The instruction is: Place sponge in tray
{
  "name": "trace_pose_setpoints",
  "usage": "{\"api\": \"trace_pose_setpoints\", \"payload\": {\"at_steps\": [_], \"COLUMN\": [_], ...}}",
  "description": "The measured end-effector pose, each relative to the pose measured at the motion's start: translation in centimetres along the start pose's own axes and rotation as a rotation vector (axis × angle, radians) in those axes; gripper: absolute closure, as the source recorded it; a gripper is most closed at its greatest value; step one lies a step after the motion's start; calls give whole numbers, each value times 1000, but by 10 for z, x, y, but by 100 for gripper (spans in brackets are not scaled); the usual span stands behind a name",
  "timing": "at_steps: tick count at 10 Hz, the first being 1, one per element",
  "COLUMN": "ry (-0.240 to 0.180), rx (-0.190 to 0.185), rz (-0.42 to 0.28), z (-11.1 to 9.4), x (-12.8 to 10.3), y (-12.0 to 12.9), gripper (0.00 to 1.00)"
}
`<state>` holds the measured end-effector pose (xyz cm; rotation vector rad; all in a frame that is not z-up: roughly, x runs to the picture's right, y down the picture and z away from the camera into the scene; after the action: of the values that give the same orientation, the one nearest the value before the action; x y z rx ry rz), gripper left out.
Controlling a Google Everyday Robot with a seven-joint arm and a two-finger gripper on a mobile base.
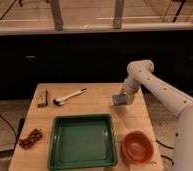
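The blue-grey sponge (120, 99) hangs a little above the right side of the wooden table, held in my gripper (123, 96), which is shut on it. My white arm comes in from the right and bends down to it. The dark-green tray (82, 141) lies at the table's front middle, below and to the left of the sponge, with nothing in it.
An orange-red bowl (137, 146) sits at the front right, beside the tray. A white-handled brush (69, 96) and a brown block (43, 98) lie at the back left. A dark brown cluster (30, 138) rests at the left edge.
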<state>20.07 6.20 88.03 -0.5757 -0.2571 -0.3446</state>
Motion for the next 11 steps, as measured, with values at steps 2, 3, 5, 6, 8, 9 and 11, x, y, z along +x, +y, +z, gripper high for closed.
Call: {"api": "trace_pose_setpoints", "payload": {"at_steps": [2,3,5,6,8,9,11], "ry": [2,5,7,6,6,10,17], "rx": [8,12,16,18,23,31,38], "rz": [-16,-26,-41,-47,-54,-70,-91], "z": [-1,-7,-14,-17,-22,-26,-34], "x": [-3,-7,-12,-13,-15,-20,-28], "y": [5,8,12,14,17,20,26], "gripper": [100,100,100,100,100,100,100]}}
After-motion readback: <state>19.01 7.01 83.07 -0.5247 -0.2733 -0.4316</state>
